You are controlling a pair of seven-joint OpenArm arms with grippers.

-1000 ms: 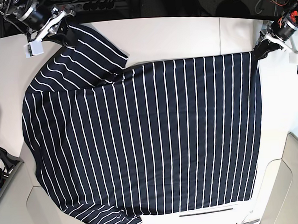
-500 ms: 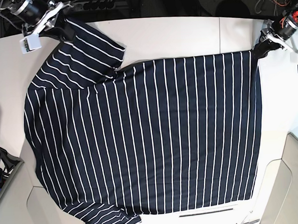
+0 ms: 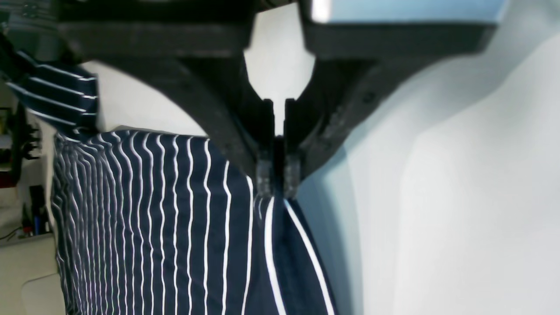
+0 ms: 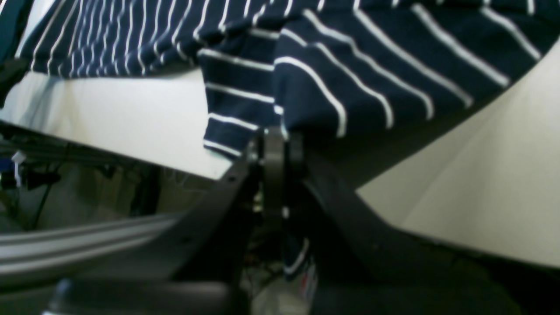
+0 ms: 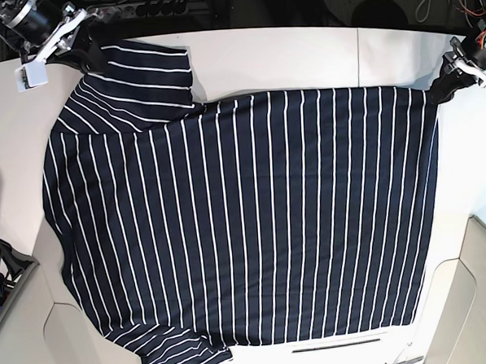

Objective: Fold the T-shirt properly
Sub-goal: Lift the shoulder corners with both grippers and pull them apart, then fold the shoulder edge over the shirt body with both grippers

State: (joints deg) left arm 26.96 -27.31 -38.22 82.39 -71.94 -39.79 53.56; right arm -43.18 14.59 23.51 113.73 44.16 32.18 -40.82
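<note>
**Shirt stretched flat across the white table**

The white table (image 5: 301, 52) lay almost covered. The left gripper (image 3: 277, 181) was clamped on a hem corner of the T-shirt (image 5: 253, 222), at the table's far edge. The right gripper (image 4: 274, 140) pinched a sleeve edge at the opposite far corner. Held apart so, they likely kept the cloth taut and smooth for folding.

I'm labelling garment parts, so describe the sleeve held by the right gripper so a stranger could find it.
The white table carries a spread navy T-shirt. At its far corner, on the base view's left, one short sleeve is pinched by the right gripper. Its stripes slant, unlike the body's straight ones.
</note>
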